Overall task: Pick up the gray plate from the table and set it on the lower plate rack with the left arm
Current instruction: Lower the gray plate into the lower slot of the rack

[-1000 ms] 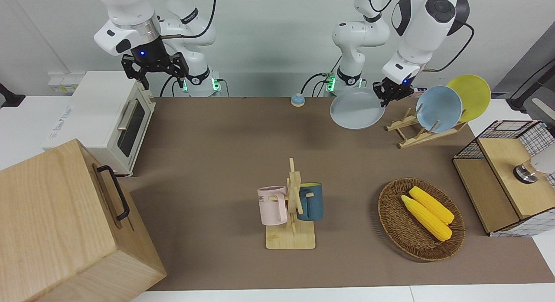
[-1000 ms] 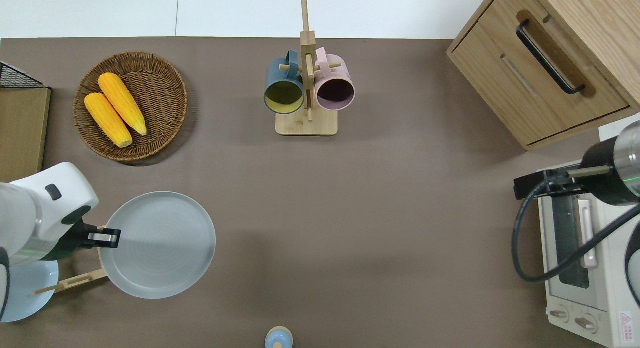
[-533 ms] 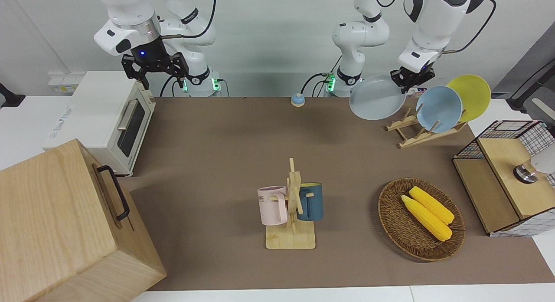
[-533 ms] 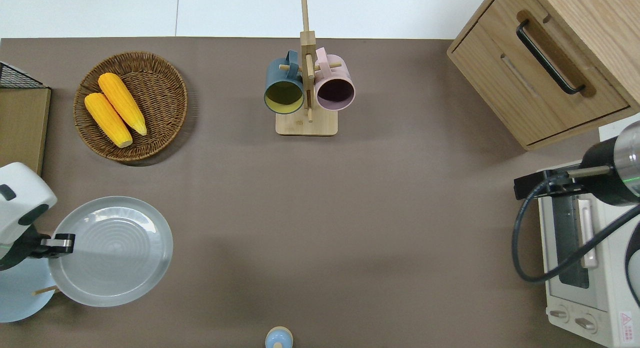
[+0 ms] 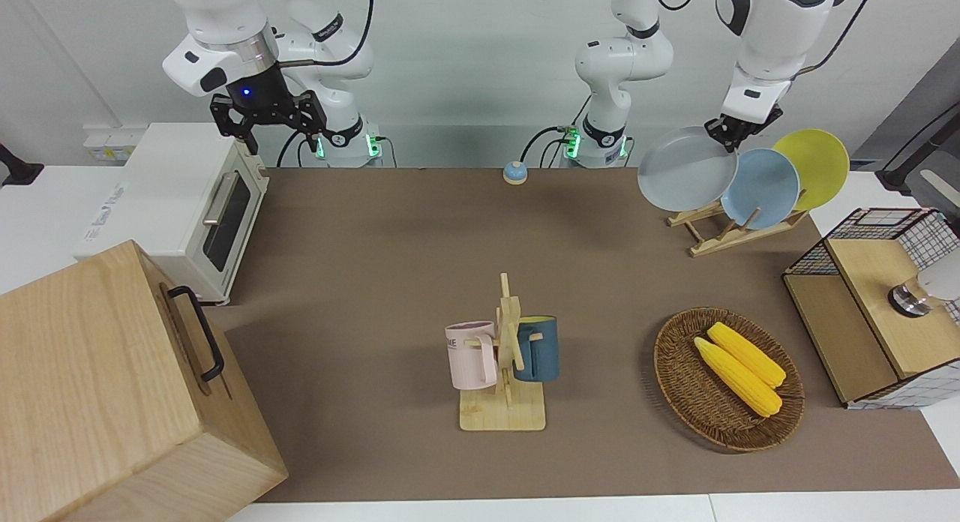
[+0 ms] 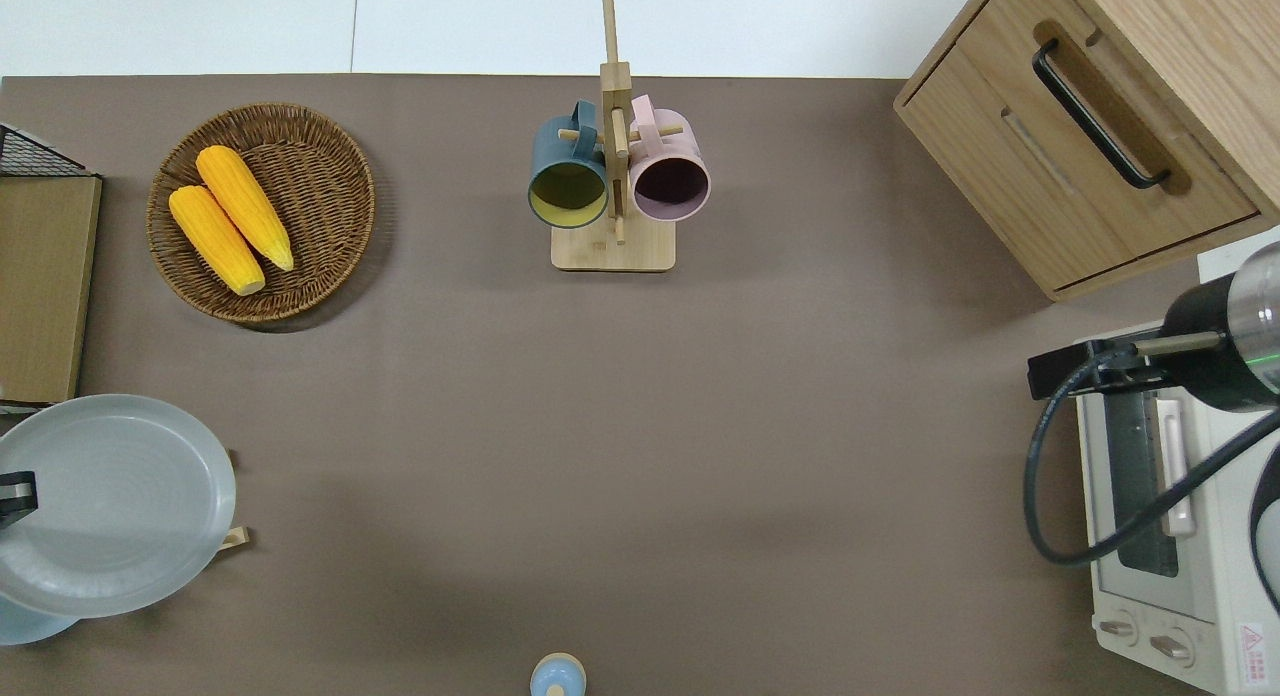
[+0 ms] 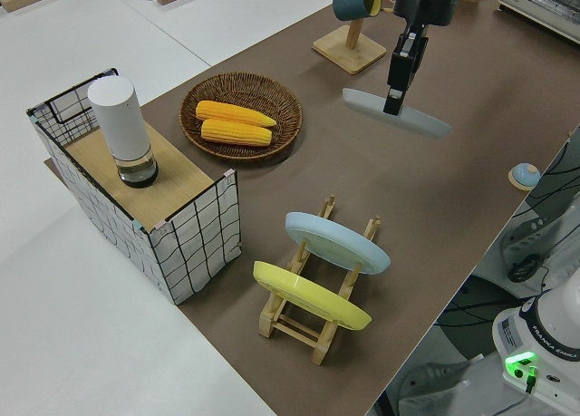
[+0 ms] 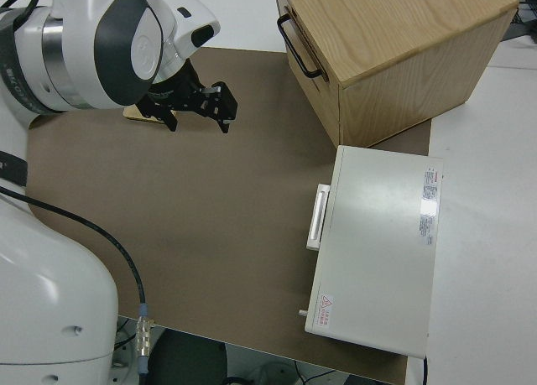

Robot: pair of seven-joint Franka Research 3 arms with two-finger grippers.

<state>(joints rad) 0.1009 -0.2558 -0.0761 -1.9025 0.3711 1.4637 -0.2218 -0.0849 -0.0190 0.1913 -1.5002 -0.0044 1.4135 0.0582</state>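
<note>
The left gripper point(image 5: 733, 126) is gripping the gray plate point(image 5: 686, 169) by its rim, holding it tilted in the air over the rack's point(image 5: 724, 233) free low end, beside the blue plate point(image 5: 765, 188), while the right arm is sitting parked.
</note>
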